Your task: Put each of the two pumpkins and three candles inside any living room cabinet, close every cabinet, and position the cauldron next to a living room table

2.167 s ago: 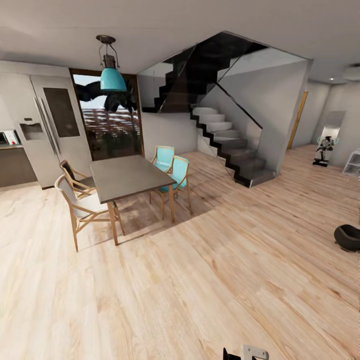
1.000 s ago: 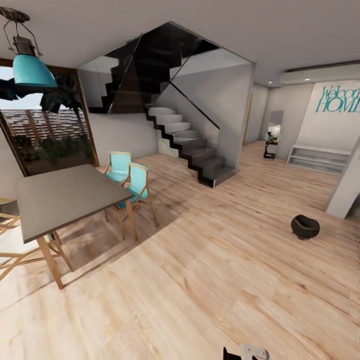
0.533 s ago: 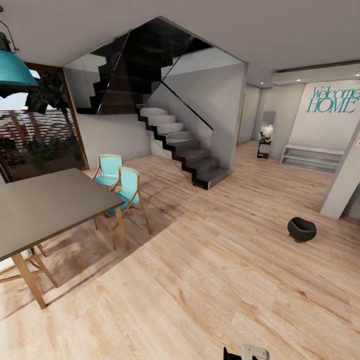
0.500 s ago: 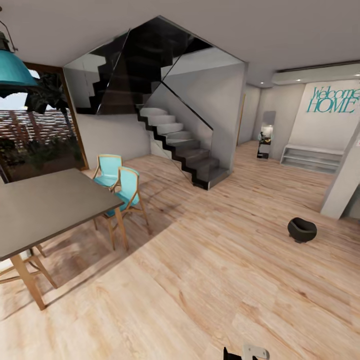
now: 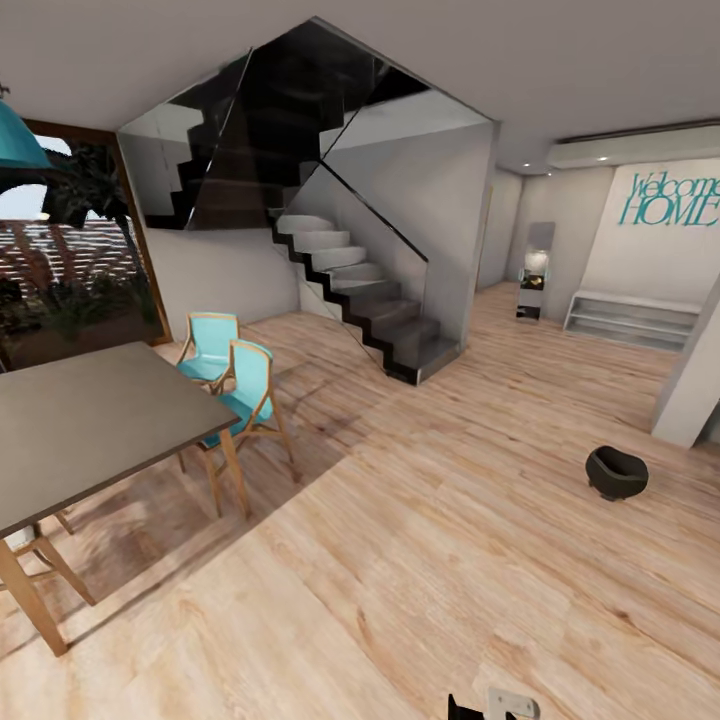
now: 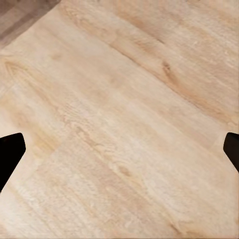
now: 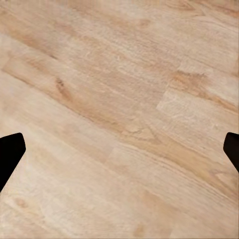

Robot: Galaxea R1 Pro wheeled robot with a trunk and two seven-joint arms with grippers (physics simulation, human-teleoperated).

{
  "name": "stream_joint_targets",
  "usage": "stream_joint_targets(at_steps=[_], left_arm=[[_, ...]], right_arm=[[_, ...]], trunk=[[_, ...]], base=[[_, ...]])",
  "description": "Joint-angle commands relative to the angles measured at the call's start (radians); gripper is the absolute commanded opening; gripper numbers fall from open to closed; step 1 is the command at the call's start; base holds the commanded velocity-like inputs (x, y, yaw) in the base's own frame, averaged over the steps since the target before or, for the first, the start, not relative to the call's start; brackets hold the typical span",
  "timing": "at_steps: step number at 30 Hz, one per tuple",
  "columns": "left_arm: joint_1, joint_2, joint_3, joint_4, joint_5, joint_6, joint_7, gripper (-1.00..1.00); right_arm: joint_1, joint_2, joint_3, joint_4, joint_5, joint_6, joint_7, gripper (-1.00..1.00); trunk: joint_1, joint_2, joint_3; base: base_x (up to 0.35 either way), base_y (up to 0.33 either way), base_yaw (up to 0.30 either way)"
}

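The cauldron (image 5: 617,472), a small round black pot with a wide mouth, stands upright on the light plank floor at the right of the head view, well ahead of me. My left gripper (image 6: 119,154) is open, its two dark fingertips (image 6: 11,152) far apart over bare floor. My right gripper (image 7: 119,152) is open in the same way, with only floor planks between its fingertips (image 7: 11,149). The pumpkins, the candles, the cabinet and the living room table are out of view.
A grey dining table (image 5: 90,420) with turquoise chairs (image 5: 240,390) stands at the left. A dark staircase (image 5: 370,300) rises in the middle. A white pillar (image 5: 695,385) stands behind the cauldron, and a low white shelf (image 5: 630,318) sits under the "Welcome HOME" lettering.
The camera has swung to the right: the dining table slid towards the left edge and the cauldron came further into the picture. The cauldron itself has not moved on the floor.
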State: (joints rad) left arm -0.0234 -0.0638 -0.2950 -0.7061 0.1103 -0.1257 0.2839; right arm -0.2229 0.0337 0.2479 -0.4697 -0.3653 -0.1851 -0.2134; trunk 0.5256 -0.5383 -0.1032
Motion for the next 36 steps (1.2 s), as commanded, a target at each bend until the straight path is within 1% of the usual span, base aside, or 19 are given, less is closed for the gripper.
stream_joint_targets(at_steps=[1,10,13,16,19,26,36], left_arm=[[-0.001,0.001,-0.006,0.0,0.011,-0.004,0.006,1.0],[-0.001,0.0,-0.005,0.002,0.009,0.001,0.008,1.0],[-0.002,-0.003,-0.005,0.022,0.009,-0.001,0.01,1.0],[-0.002,-0.004,-0.003,0.061,0.013,-0.009,0.01,1.0],[-0.003,-0.006,-0.003,0.076,0.014,-0.011,0.007,1.0],[-0.003,-0.007,-0.003,0.083,0.014,-0.013,0.003,1.0],[-0.004,-0.008,-0.003,0.083,0.013,-0.012,0.009,1.0]], right_arm=[[-0.001,-0.001,0.008,0.0,-0.011,-0.005,-0.007,1.0],[-0.001,-0.006,0.006,0.0,-0.012,-0.005,-0.007,1.0],[-0.001,-0.007,0.006,0.0,-0.012,-0.005,-0.007,1.0],[-0.001,-0.007,0.006,0.001,-0.012,-0.005,-0.006,1.0],[-0.001,-0.009,0.005,0.002,-0.013,-0.005,-0.006,1.0],[-0.001,-0.008,-0.006,0.003,-0.014,-0.005,-0.002,1.0],[-0.001,-0.009,-0.007,0.003,-0.013,-0.005,0.0,1.0]], trunk=[[0.001,-0.002,-0.002],[0.001,-0.002,-0.002],[0.001,-0.002,-0.002],[0.001,-0.002,-0.002],[0.001,-0.002,-0.002],[0.001,-0.002,-0.002],[0.001,-0.002,-0.002]], base=[[0.31,0.0,0.0],[0.31,0.0,-0.003],[0.31,0.0,-0.125],[0.31,0.0,-0.235],[0.31,0.0,-0.272],[0.31,0.0,-0.288],[0.31,0.0,-0.291]])
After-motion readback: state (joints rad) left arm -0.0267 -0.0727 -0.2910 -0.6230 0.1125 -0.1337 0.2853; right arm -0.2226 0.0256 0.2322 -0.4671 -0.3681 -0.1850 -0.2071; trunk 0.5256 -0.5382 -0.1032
